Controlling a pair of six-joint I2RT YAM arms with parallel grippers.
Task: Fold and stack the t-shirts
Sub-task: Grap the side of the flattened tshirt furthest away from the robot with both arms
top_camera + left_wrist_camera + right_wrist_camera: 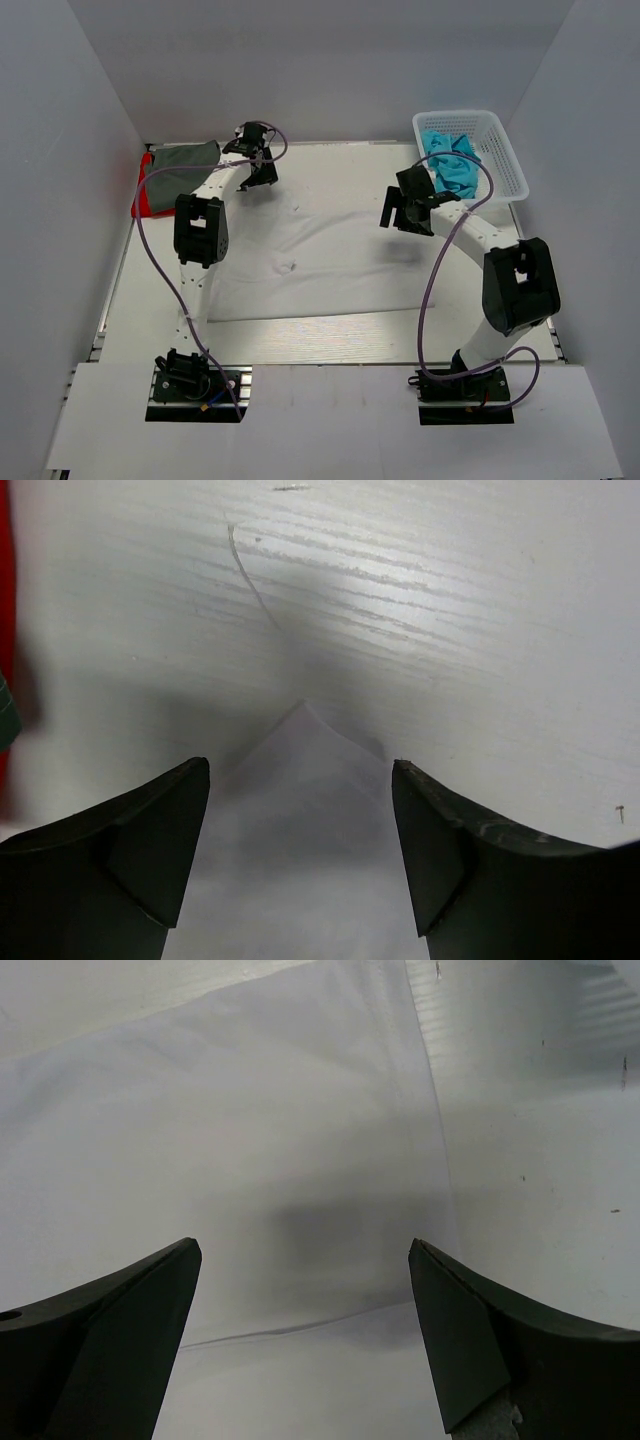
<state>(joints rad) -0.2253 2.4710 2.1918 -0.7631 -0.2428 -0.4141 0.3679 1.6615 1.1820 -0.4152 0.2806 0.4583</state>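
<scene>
A white t-shirt point(320, 255) lies spread flat across the middle of the table. My left gripper point(258, 177) is open over its far left corner; in the left wrist view that pointed corner point(305, 780) lies between the fingers point(150, 840). My right gripper point(398, 212) is open above the shirt's far right part, with white cloth point(250, 1160) and a fold line below it. A dark grey t-shirt point(185, 158) lies on a red t-shirt point(147, 196) at the far left. Turquoise-blue t-shirts point(452, 165) are bunched in the basket.
The white plastic mesh basket point(505, 160) stands at the far right corner. White walls close in the table on the left, back and right. Bare table point(330, 345) lies along the near edge, in front of the arm bases.
</scene>
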